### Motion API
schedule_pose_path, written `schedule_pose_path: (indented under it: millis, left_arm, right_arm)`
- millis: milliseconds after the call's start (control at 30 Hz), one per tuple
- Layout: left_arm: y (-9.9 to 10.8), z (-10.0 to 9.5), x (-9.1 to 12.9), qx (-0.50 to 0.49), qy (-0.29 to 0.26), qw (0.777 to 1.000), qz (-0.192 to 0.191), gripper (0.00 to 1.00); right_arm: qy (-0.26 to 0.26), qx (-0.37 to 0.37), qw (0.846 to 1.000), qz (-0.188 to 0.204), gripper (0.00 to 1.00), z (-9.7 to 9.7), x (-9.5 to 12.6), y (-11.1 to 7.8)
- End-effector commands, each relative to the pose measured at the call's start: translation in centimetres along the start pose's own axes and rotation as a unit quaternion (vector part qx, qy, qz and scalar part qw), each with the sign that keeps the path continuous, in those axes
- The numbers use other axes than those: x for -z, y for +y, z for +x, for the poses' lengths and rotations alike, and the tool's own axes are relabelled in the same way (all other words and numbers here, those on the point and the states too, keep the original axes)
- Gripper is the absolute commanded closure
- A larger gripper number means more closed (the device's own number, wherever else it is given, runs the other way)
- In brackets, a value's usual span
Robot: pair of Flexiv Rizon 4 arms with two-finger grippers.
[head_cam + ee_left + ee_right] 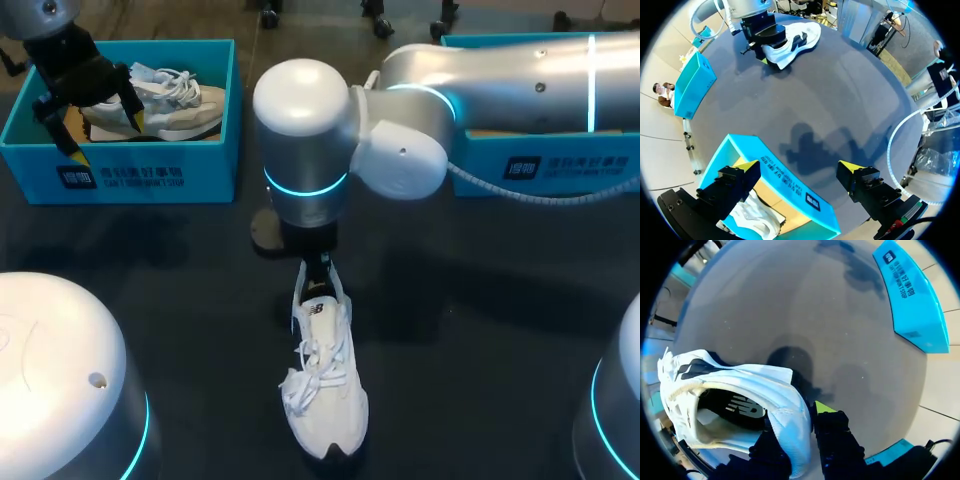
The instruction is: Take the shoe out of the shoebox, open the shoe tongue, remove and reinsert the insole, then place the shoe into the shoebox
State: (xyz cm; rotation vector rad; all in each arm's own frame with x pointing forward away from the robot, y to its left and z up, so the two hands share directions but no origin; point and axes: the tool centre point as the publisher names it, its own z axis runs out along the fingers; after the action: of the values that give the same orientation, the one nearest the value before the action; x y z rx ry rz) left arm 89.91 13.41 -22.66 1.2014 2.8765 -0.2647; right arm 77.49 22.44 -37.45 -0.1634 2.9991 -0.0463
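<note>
- The white shoe [325, 390] stands upright on its sole on the dark desk [480, 320], in the middle and toward the near edge.
- Its long axis runs near to far. The toe points at the near edge, angled slightly right, and the heel faces far.
- The right arm comes in from the right, and the right claw [317, 268] reaches down onto the shoe's heel.
- In the right wrist view this claw is clenched on the heel collar, 1 finger inside the opening and 1 outside.
- The dark insole [737, 407] shows inside the shoe's opening.
- The left claw [800, 167] hangs released above the left shoebox [140, 170] at the far left. Its 2 fingers are open higher than the box's near wall without touching it.
- A second shoe [165, 105] lies inside that box, its long axis left to right.
- The right shoebox [560, 165] sits at the far right, largely hidden behind the right arm.
</note>
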Motion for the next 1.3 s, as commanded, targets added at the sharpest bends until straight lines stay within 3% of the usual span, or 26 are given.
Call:
schedule_pose_path:
  millis: [33,200,367,800,867,933,1133,1300]
  left_arm:
    - [0.0,0.0,0.0,0.0,0.001,1.0,0.0,0.0]
    - [0.0,0.0,0.0,0.0,0.001,1.0,0.0,0.0]
    - [0.0,0.0,0.0,0.0,0.001,1.0,0.0,0.0]
    - [0.0,0.0,0.0,0.0,0.001,1.0,0.0,0.0]
    - [0.0,0.0,0.0,0.0,0.001,1.0,0.0,0.0]
    - [0.0,0.0,0.0,0.0,0.001,1.0,0.0,0.0]
    - [0.0,0.0,0.0,0.0,0.001,1.0,0.0,0.0]
    - [0.0,0.0,0.0,0.0,0.001,1.0,0.0,0.0]
  right_arm:
    - [-0.004,0.003,1.0,0.017,1.0,-0.2,2.3,-0.4]
    - [-0.019,0.006,0.999,0.031,1.0,-1.0,5.2,-1.2]
    - [-0.017,-0.005,1.0,0.021,1.0,-1.5,8.8,-2.2]
    - [-0.017,-0.005,1.0,0.021,1.0,-1.5,8.8,-2.2]
    - [-0.008,-0.015,1.0,0.002,1.0,-1.2,8.3,-1.8]
    - [-0.016,-0.042,0.999,-0.003,1.0,-1.5,8.6,-2.7]
    - [-0.039,-0.062,0.996,0.042,1.0,-3.5,13.3,-6.5]
    - [-0.057,-0.056,0.995,0.054,1.0,-4.4,15.9,-9.3]
